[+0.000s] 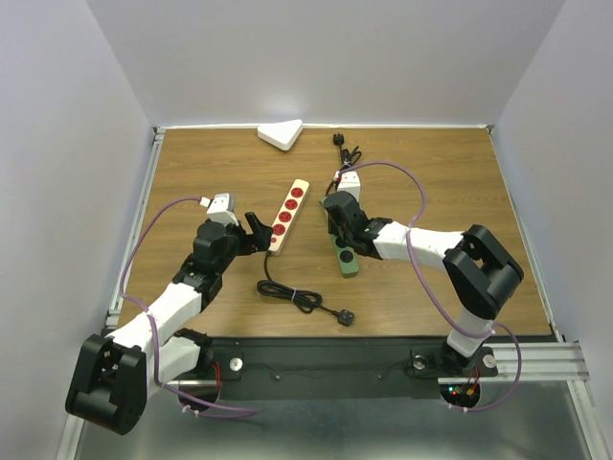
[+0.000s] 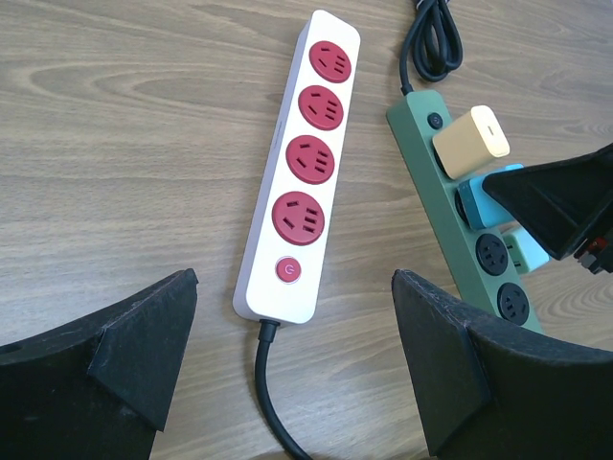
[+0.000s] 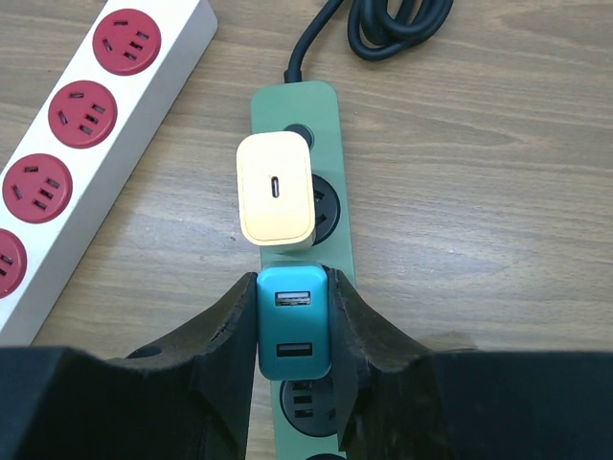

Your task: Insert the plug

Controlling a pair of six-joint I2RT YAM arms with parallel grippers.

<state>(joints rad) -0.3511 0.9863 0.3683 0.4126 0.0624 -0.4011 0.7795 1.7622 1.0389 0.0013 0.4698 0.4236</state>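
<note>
While the top view looks down on the wooden table (image 1: 192, 172), the left gripper (image 1: 255, 233) lies just left of the near end of the white power strip (image 1: 288, 213). The right gripper (image 1: 337, 233) hangs over the green power strip (image 1: 347, 261), which lies just right of the white one. A black cable (image 1: 290, 295) runs from the white strip toward the near edge and ends in a black plug (image 1: 345, 316), and a white triangular object (image 1: 281, 134) sits at the far edge. In the left wrist view, the left fingers (image 2: 144, 355) stand wide apart and hold nothing, with the switch end of the white strip visible between them. To the right, the green strip carries a cream charger (image 2: 469, 142) and, nearer, a teal charger (image 2: 476, 203). A pale green plug (image 2: 525, 251) shows beside them, and the black right gripper covers part of the teal one. In the right wrist view, the right jaws are narrow and closed on both sides of the teal charger (image 3: 293, 331), which stands on the green strip directly on the near side of the cream charger. Whether its pins are fully in the socket I cannot tell.
</note>
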